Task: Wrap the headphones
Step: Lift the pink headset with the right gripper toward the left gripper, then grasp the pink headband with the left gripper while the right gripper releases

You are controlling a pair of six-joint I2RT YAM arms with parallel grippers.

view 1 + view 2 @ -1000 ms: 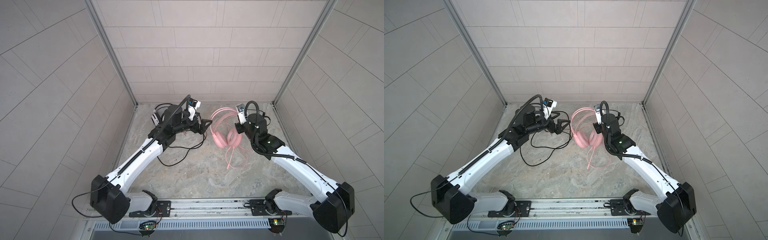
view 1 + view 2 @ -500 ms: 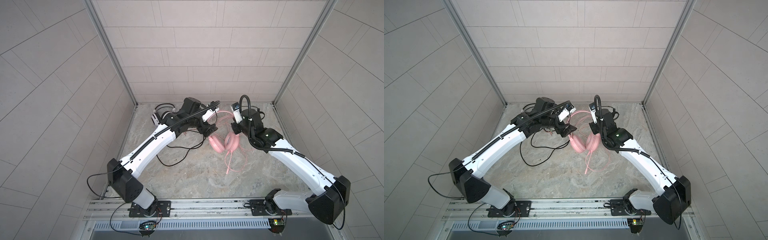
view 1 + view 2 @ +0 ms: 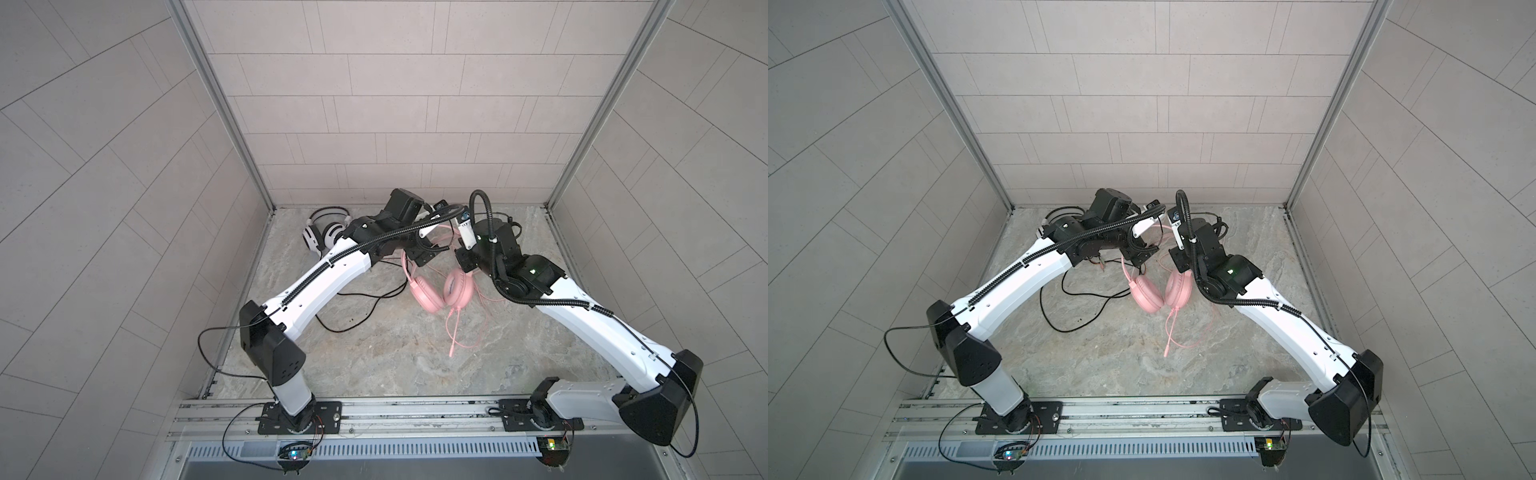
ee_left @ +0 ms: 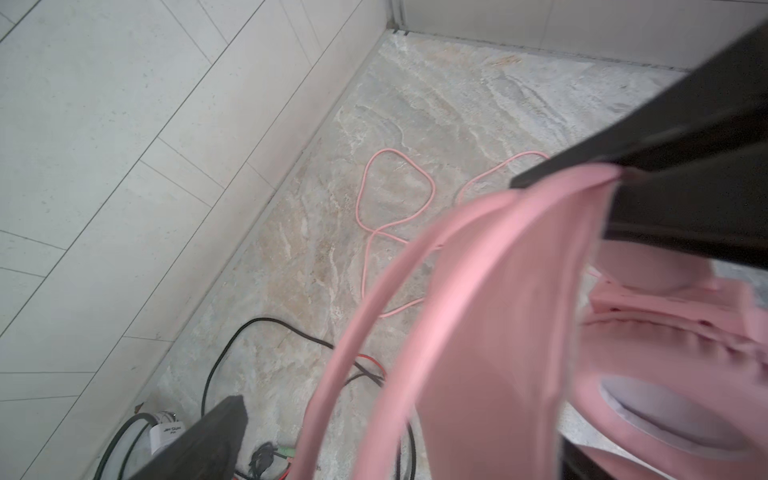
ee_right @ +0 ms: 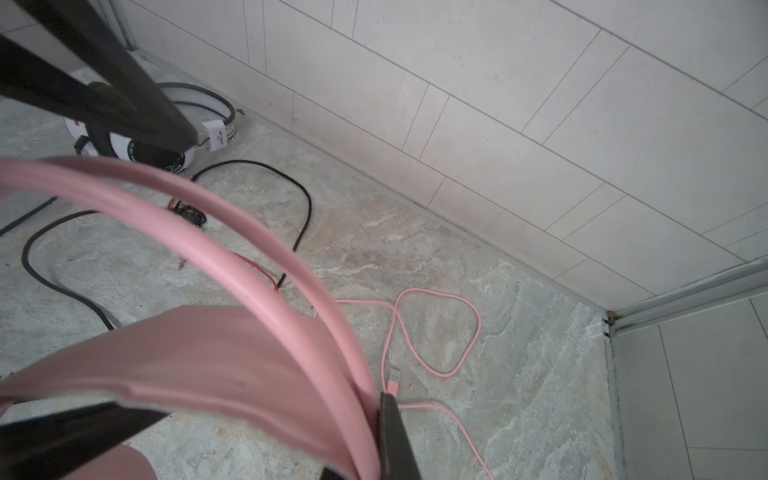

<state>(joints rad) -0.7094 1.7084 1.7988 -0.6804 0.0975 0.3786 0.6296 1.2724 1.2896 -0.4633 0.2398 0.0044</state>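
The left arm (image 3: 328, 278) hides part of the striped headset (image 3: 330, 232) in both top views.

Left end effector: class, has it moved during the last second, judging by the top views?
Yes. The left end effector has swung right, away from the unmoved white-and-black headset, to the pink headset and its headband, jaws open.

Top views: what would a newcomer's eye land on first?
An all-pink over-ear headset is held by its headband at mid-floor: the right claw is shut on the band and the open left claw spans it. By the back wall behind the left arm lies a white-and-black striped headset, its long black cable sprawled loose.
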